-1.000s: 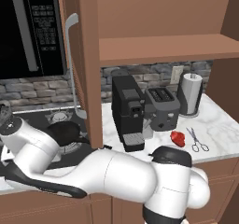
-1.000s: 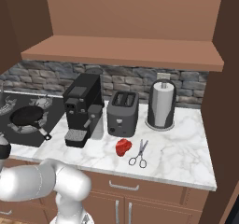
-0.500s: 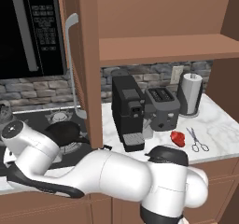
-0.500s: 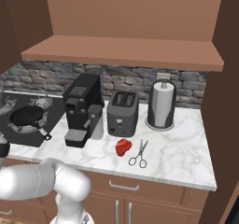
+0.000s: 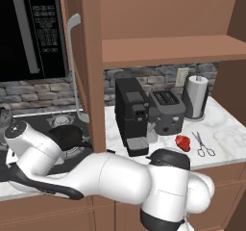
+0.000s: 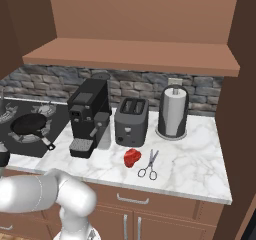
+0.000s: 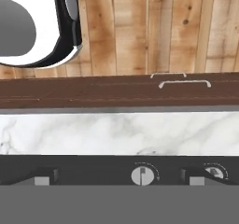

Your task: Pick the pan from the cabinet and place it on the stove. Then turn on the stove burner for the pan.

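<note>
The pan (image 6: 29,125) sits on the stove (image 6: 15,143), on a burner with a pronged grate, at the far left of the white marble bench (image 6: 190,164). Its short handle points toward about 4 o'clock in the right base view. In the left base view the pan (image 5: 67,134) peeks out from behind the white arm (image 5: 96,177), which reaches low to 9 o'clock over the front of the stove.

The end effector (image 7: 119,181) points down at the front strip of the stove. Its two finger tips (image 7: 43,180) stand far apart, spread wide, holding nothing. Between them is a small silver knob (image 7: 142,175). Another knob (image 7: 214,171) is just beside the other tip, at 3 o'clock.

Above the bench is the brown cabinet (image 6: 130,54) with one wooden shelf. A black microwave (image 5: 29,30) hangs above the stove.

On the bench, going toward 3 o'clock, stand a black coffee machine (image 6: 89,116), a dark toaster (image 6: 131,121) and a paper towel roll (image 6: 172,111). In front of them lie a red thing (image 6: 132,157) and scissors (image 6: 149,165), just beside each other.
</note>
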